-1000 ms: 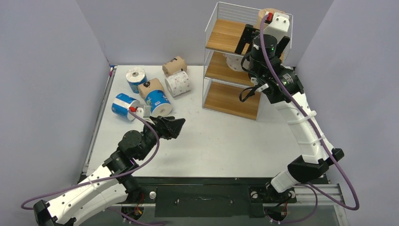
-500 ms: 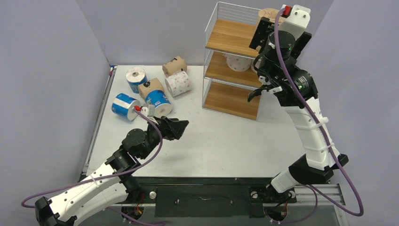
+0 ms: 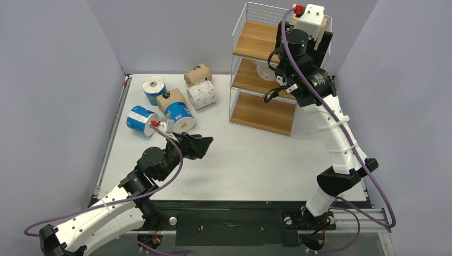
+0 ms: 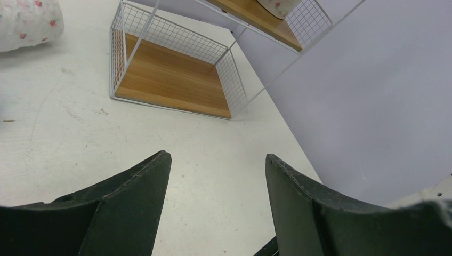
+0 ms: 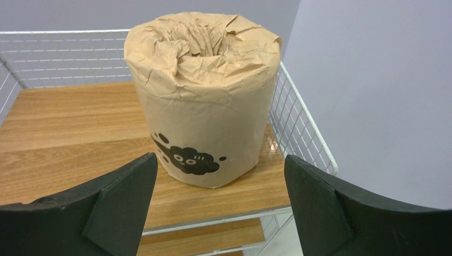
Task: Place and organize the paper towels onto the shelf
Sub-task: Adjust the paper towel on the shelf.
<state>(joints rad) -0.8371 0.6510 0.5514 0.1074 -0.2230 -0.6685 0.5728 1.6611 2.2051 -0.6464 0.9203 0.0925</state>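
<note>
The shelf (image 3: 265,114) stands at the back right. A brown roll (image 5: 205,96) with a black mark stands upright on its top board (image 5: 64,133), in the right corner. My right gripper (image 5: 219,160) is open and empty just in front of that roll, one finger on each side, not touching it; in the top view it (image 3: 301,38) hides the roll. A white dotted roll (image 3: 264,69) sits on the middle tier. My left gripper (image 3: 205,141) is open and empty, well above the table and pointing at the shelf.
Several rolls lie in a group at the back left: two brown (image 3: 197,73) (image 3: 170,99), one white with pink dots (image 3: 201,94), three blue-and-white (image 3: 154,88) (image 3: 178,114) (image 3: 142,120). The bottom board (image 4: 170,80) is bare. Purple walls close in both sides.
My right gripper rose and swung right, then came back left in front of the top tier. My left gripper edged slightly forward.
</note>
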